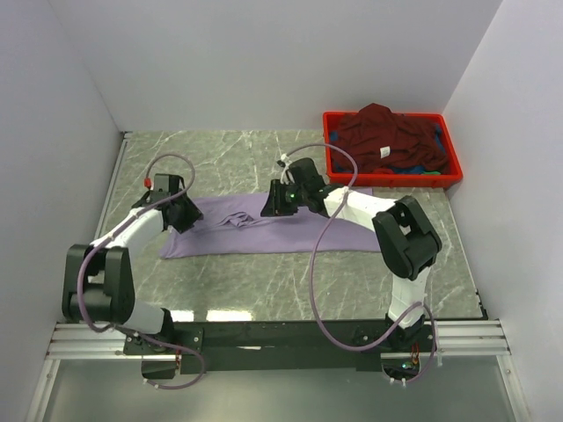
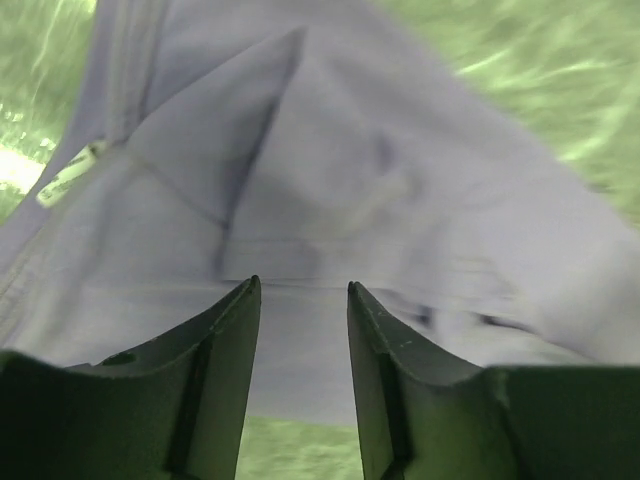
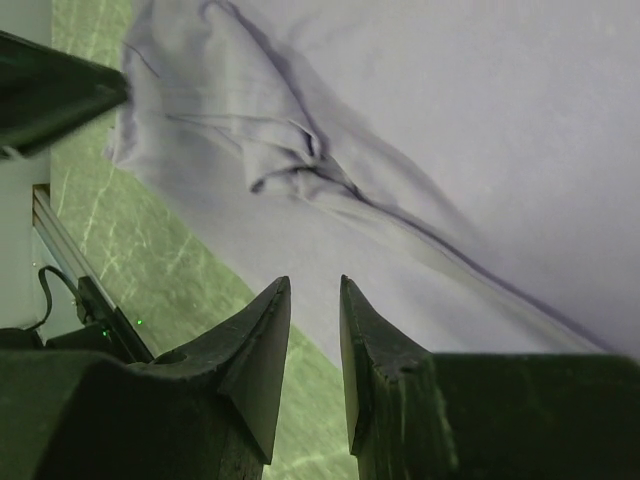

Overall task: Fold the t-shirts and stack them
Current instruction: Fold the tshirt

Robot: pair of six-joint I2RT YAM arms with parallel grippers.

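Observation:
A lavender t-shirt (image 1: pixel 264 233) lies as a long, partly folded strip across the middle of the table. My left gripper (image 1: pixel 185 218) hangs over its left end. In the left wrist view this gripper (image 2: pixel 300 285) stands open just above the cloth (image 2: pixel 400 150), with nothing between its fingers. My right gripper (image 1: pixel 274 207) is over the shirt's far edge near the middle. Its own view shows the right gripper (image 3: pixel 314 280) open and empty above the cloth (image 3: pixel 480 120), beside a bunched fold (image 3: pixel 290 160). A maroon t-shirt (image 1: pixel 383 132) with a small white label lies heaped in the crate.
The red plastic crate (image 1: pixel 391 181) stands at the back right and also holds bits of blue and green cloth (image 1: pixel 413 167). White walls close in the table on three sides. A metal rail (image 1: pixel 264 338) runs along the near edge.

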